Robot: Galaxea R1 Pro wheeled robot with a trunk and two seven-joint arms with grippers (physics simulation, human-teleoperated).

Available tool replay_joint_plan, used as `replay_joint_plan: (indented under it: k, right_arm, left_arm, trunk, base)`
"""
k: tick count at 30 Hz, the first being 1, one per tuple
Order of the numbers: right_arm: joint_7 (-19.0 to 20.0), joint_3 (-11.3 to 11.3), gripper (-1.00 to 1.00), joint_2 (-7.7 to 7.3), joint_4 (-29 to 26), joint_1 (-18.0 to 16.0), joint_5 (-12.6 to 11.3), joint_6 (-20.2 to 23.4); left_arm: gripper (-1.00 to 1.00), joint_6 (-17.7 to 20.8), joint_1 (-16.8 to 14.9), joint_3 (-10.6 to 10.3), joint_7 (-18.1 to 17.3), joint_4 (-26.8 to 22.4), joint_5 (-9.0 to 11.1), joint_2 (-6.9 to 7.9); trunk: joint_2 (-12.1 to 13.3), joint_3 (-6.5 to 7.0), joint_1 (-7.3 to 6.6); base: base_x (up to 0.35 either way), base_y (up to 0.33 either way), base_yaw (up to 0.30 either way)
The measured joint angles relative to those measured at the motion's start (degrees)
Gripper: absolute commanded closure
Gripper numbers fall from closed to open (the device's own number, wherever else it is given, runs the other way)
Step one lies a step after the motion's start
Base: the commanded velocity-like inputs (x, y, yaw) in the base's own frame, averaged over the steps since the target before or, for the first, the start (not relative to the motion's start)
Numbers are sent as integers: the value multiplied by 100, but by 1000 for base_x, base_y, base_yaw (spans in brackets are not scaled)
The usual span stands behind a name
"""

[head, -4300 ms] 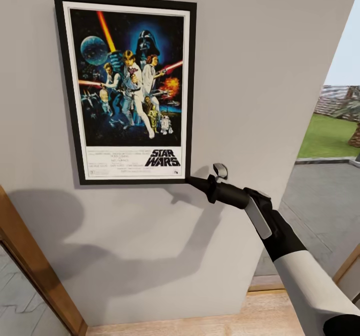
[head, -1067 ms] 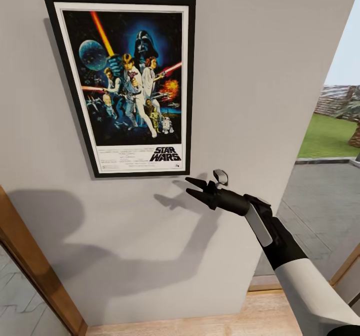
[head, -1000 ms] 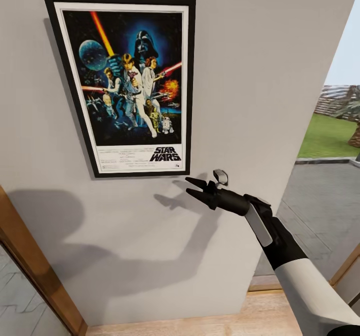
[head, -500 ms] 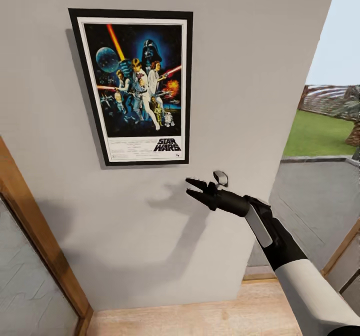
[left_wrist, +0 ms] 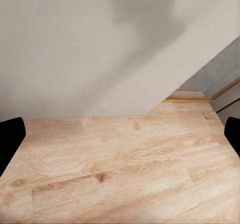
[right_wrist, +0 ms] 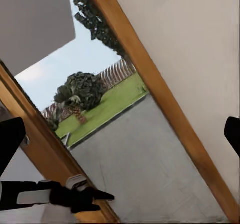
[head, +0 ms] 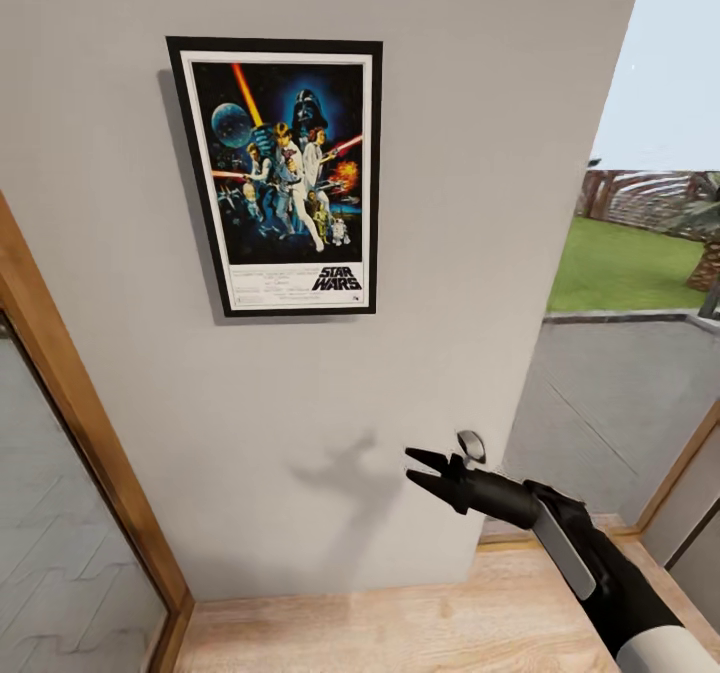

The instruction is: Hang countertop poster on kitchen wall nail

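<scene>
The poster (head: pixel 282 175) hangs upright on the grey wall (head: pixel 450 153), long axis vertical, its frame flat against the plaster with nothing gripping it. Down and to the right, well apart from its lower corner, the right gripper (head: pixel 424 466) hovers near the wall with fingers spread wide and empty, pointing back up-left toward the frame. The left gripper (left_wrist: pixel 120 134) looks down at the wooden floor (left_wrist: pixel 125 174), fingertips wide apart and empty. Judging by this, the hanging looks done.

I let go of the poster (head: pixel 283 175), left hanging upright on the wall (head: pixel 480 103). My right tool (head: pixel 418 467) opened, dropped well below it; camera backed off.
</scene>
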Motion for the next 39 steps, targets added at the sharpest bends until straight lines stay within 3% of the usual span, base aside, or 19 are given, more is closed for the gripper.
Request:
replay_joint_plan:
  k: [9, 14, 15, 17, 22, 24, 25, 26, 29, 30, 31, 33, 34, 36, 37, 38, 39]
  right_arm:
    - [-1, -333, -100, -256, 258, 629, 16, -2]
    - [-5, -396, -100, -577, 774, 952, 22, -103]
    - [-3, -408, -100, -727, 1102, 1061, 18, -287]
    - [3, -417, -100, -865, 1534, 1148, 10, -561]
    - [35, -432, -100, -1043, 2856, 1258, 9, -1356]
    - [32, -439, -100, -1099, 3731, 1284, 7, -1791]
    - [18, -437, -100, -1131, 4227, 1296, 5, -2069]
    - [-32, -439, -100, -1175, 4978, 1303, -8, -2612]
    - [-289, -379, -100, -1205, 5889, 1315, 9, -3018]
    - [-1716, -366, -100, -1204, 6254, 1515, 73, -3217]
    - [-2398, -330, -100, -1188, 6367, 1597, 77, -3246]
    - [-3094, -341, -100, -1170, 6397, 1633, 82, -3255]
    - [-4217, -337, -100, -1060, 6415, 1657, 97, -3265]
    - [-5482, -337, -100, -910, 6426, 1671, 111, -3268]
    - [-6664, -338, -100, -762, 6436, 1685, 104, -3258]
    - [-6961, -337, -100, -720, 6442, 1686, 86, -3258]
    - [-7468, -337, -100, -629, 6449, 1691, 74, -3252]
  left_arm:
    - [-100, 143, 0, -68, -3, -18, 3, -15]
    - [-100, 275, 0, -40, -65, 28, -15, -51]
    - [-100, 295, 1, -33, -96, 91, -21, -64]
    - [-100, 308, 0, -30, -123, 222, -26, -73]
    - [-100, 320, 0, -105, -148, 693, -40, -106]
    - [-100, 321, 0, -177, -154, 909, -50, -157]
    - [-100, 323, 1, -236, -147, 994, -69, -201]
    - [-100, 326, 0, -399, -125, 1089, -131, -338]
    - [-100, 330, 1, -498, -68, 1159, -229, -507]
    - [-100, 337, 3, -593, 626, 1457, -401, -645]
    - [-100, 334, 0, -596, 820, 1519, -410, -660]
    - [-100, 321, -1, -609, 1403, 1608, -437, -689]
    - [-100, 305, 0, -614, 2248, 1645, -454, -740]
    - [-100, 293, 0, -621, 3281, 1672, -463, -799]
    - [-100, 287, 0, -620, 4403, 1695, -478, -846]
    - [-100, 286, -1, -623, 4741, 1700, -482, -857]
    - [-100, 286, 0, -617, 5304, 1709, -490, -874]
  trunk:
    - [0, 0, 0]
    - [0, 0, 0]
    - [0, -1, -1]
    - [0, 0, 0]
    - [0, -1, 0]
    - [0, -1, 0]
    - [0, -1, 0]
    - [0, 0, 0]
    - [0, -1, 0]
    - [1, -2, -1]
    - [-1, -1, -1]
    - [0, 0, 0]
    - [0, -1, 0]
    - [0, 0, 0]
    - [0, -1, 0]
    - [0, 0, 0]
    - [0, -1, 0]
  base:
    - [-4, 0, 0]
    - [0, 0, 0]
    - [0, 0, 0]
    - [0, 0, 0]
    - [0, 0, 0]
    - [0, 0, 0]
    - [0, 0, 0]
    - [0, 0, 0]
    - [0, 0, 0]
    - [0, 0, 0]
    - [0, 0, 0]
    - [0, 0, 0]
    - [0, 0, 0]
    - [0, 0, 0]
    - [0, 0, 0]
    - [0, 0, 0]
    - [0, 0, 0]
